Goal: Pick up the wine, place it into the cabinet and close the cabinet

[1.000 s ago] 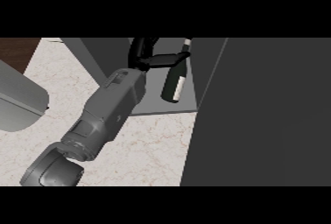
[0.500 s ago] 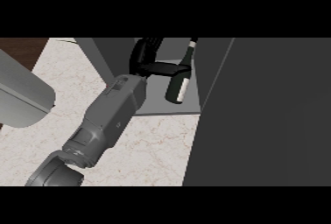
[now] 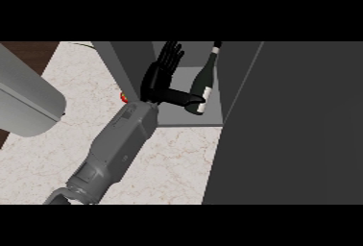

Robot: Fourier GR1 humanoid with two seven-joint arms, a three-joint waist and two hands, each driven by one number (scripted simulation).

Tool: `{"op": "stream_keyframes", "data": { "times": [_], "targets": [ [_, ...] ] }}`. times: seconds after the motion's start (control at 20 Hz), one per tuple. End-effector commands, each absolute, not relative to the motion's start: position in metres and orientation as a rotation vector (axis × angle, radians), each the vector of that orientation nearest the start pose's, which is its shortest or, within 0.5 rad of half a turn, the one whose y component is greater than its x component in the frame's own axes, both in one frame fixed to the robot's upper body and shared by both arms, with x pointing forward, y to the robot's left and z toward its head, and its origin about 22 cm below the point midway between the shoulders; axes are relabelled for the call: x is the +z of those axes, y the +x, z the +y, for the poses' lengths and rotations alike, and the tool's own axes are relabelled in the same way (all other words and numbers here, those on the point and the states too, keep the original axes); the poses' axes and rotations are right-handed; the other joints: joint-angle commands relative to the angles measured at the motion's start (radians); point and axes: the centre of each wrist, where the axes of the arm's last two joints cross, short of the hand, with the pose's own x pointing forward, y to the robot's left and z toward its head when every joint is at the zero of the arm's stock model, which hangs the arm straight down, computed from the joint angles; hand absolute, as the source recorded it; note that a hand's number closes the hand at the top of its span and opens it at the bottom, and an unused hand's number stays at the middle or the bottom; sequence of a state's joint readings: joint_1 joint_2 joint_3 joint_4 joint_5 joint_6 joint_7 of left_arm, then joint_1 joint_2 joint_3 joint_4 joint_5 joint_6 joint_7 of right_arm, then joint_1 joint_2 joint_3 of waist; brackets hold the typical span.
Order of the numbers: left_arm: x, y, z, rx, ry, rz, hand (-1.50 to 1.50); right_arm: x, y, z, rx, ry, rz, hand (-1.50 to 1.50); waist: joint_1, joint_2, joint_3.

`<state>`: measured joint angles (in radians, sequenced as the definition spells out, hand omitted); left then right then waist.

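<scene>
Fingers (image 3: 171,54) have sprung straight since a moment ago, so the left hand (image 3: 162,77) is released, only its thumb touching the wine bottle (image 3: 203,81), which now leans inside the cabinet (image 3: 190,120) near its right wall, neck toward the back. I judge the placing done and the large dark door (image 3: 291,125) at the right next. Below spreads the pale marble counter (image 3: 56,144); no right hand shows.
</scene>
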<state>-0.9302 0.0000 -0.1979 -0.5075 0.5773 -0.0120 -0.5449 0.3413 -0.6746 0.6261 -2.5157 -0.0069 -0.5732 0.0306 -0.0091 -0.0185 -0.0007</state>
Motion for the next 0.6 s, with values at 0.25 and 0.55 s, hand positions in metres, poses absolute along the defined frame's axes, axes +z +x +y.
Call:
{"op": "stream_keyframes", "data": {
  "times": [0.25,0.55],
  "targets": [
    [-0.001,0.355,0.092,0.012,-0.566,-1.729,-1.50,0.189,0.063,-0.203,0.133,0.148,-1.936,-1.50,0.032,-0.006,0.000],
    [-0.019,0.311,0.121,0.055,-0.574,-1.707,-1.50,0.186,0.062,-0.204,0.132,0.140,-1.939,-1.50,0.024,0.001,0.001]
  ]
}}
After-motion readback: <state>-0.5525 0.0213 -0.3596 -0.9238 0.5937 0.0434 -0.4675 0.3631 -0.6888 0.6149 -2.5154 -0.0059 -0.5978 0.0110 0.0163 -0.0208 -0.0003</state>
